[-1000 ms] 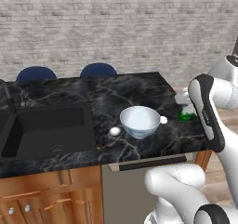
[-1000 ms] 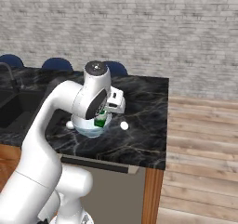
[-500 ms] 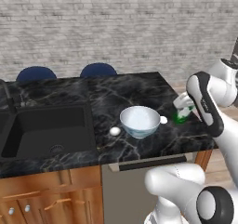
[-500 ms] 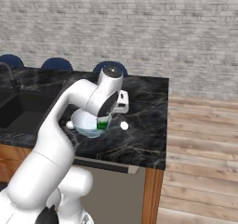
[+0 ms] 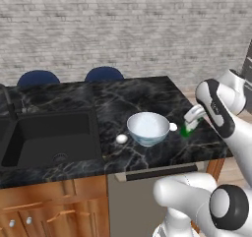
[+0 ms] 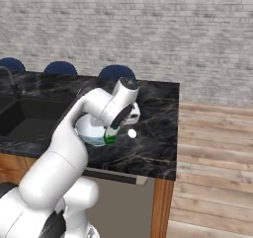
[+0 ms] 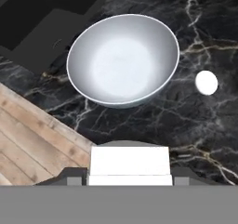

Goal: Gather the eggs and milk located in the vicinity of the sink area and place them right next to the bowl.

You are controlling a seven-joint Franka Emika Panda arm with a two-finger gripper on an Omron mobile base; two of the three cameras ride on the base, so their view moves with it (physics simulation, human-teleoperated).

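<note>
The white bowl stands on the black marble counter to the right of the sink. One egg lies just left of the bowl. A second egg lies just to its right. My gripper is shut on the milk. The carton hangs tilted, green end down, low over the counter right of the bowl and that second egg. My arm covers part of the bowl in the right base view.
The counter ends close to the right of the carton, with wooden floor beyond it. Blue chair backs stand behind the counter in front of a brick wall. A dark faucet rises left of the sink.
The hand has turned and brought the milk slightly lower and closer to the bowl. The bowl and both eggs have stayed put.
</note>
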